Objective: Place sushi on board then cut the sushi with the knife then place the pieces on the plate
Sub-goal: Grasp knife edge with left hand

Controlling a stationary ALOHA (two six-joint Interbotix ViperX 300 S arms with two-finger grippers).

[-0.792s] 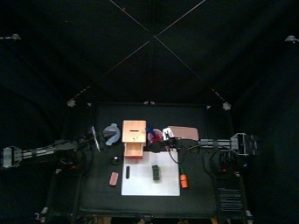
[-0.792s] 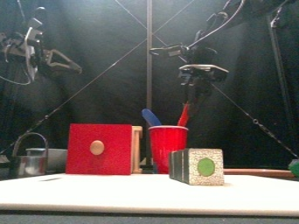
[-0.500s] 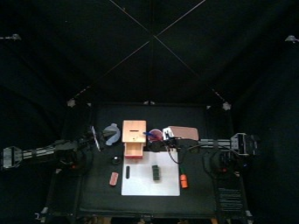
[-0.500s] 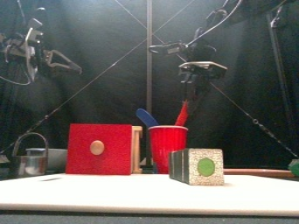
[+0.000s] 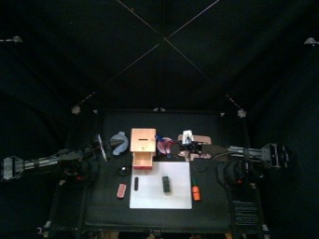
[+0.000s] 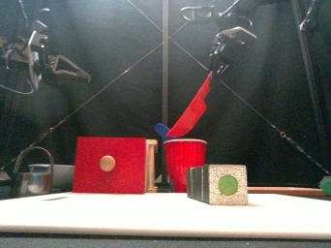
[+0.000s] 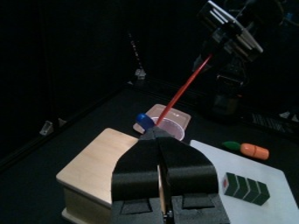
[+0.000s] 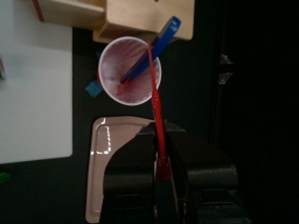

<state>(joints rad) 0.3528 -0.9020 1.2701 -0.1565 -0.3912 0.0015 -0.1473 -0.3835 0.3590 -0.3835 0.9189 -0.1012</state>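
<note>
We grip the knife (image 6: 196, 102) in the right jaws, tip just above the cup (image 6: 185, 160). The sushi (image 6: 220, 184) lies near the middle of the board (image 6: 130, 208), axis front-to-back. The left jaws are closed and empty.

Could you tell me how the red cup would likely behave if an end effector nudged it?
The red cup looks like hollow plastic, so probably light and easy to slide. It stands taller than wide, with only the blue knife leaning out one side, so a high push might tip it.
</note>
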